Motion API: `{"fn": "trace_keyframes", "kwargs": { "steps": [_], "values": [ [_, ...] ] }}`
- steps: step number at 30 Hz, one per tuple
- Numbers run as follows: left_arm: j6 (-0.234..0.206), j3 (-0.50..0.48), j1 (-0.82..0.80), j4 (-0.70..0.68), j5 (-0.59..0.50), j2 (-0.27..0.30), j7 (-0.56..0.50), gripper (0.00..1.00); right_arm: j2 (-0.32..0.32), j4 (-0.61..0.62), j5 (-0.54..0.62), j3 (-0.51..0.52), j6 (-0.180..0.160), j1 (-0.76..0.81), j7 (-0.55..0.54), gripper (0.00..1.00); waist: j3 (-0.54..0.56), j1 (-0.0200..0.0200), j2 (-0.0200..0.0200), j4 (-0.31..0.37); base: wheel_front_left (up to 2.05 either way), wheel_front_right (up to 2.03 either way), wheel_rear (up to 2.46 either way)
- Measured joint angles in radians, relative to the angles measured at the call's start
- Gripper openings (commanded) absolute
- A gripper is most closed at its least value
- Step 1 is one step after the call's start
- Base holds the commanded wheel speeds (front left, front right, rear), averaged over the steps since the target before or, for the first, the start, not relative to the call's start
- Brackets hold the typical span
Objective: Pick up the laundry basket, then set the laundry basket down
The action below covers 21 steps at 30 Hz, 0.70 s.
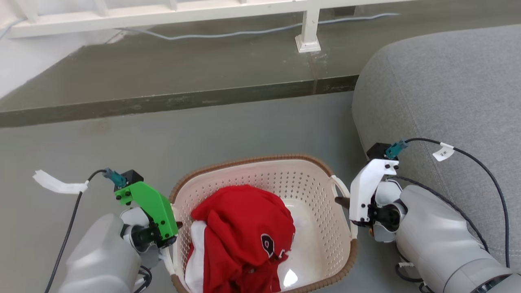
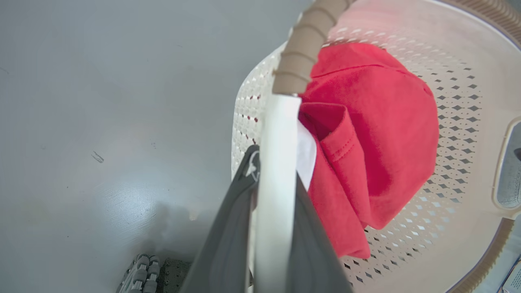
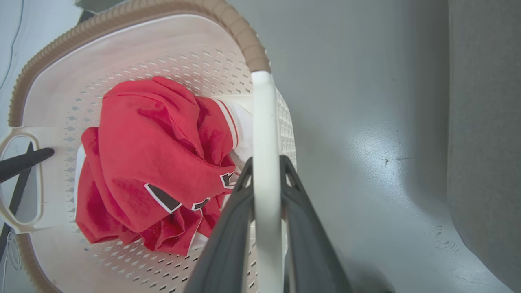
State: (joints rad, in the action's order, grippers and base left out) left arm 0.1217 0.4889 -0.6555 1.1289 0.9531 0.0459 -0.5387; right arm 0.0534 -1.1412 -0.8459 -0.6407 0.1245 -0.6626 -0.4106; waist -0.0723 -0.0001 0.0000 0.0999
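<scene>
Laundry basket (image 1: 252,160): sat at 6 o'clock in the head view, over the grey floor (image 1: 244,122); cream perforated walls, brown woven-look rim; whether its base touched the floor could not be told.
Contents: a crumpled red shirt (image 1: 244,228) with white trim lay inside, heaped toward the basket's 8 o'clock.
Left gripper (image 1: 178,224): at the basket's 9 o'clock; in the left wrist view its two dark fingers (image 2: 228,240) were pressed together on the white side handle (image 2: 279,134), one on each face.
Right gripper (image 1: 340,200): at the basket's 3 o'clock; in the right wrist view its fingers (image 3: 309,244) were clamped on the other white handle (image 3: 264,122), which ran straight up between them.
Sofa (image 1: 447,101): grey upholstery at 2 o'clock of the basket, just beside the right arm.
Railing (image 1: 163,16): white, across 12 o'clock beyond a raised ledge; a pale cable (image 1: 244,32) trailed beneath it.
</scene>
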Motion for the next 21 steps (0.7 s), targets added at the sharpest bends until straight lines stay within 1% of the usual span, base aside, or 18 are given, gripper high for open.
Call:
{"fn": "trace_keyframes", "kwargs": {
  "steps": [6,21],
  "values": [
    [0.000,0.002,0.016,0.004,0.011,0.000,-0.002,0.00,0.000,-0.001,-0.008,-0.009,0.000,0.016,-0.009,0.00,0.018,0.0000,0.0000,-0.002,0.00,0.00,0.00],
    [0.000,0.016,0.020,0.004,0.019,0.000,-0.002,0.00,0.001,0.000,-0.020,-0.021,0.000,0.016,-0.013,0.00,0.023,0.0000,0.0000,-0.002,0.00,0.00,0.00]
  ]
}}
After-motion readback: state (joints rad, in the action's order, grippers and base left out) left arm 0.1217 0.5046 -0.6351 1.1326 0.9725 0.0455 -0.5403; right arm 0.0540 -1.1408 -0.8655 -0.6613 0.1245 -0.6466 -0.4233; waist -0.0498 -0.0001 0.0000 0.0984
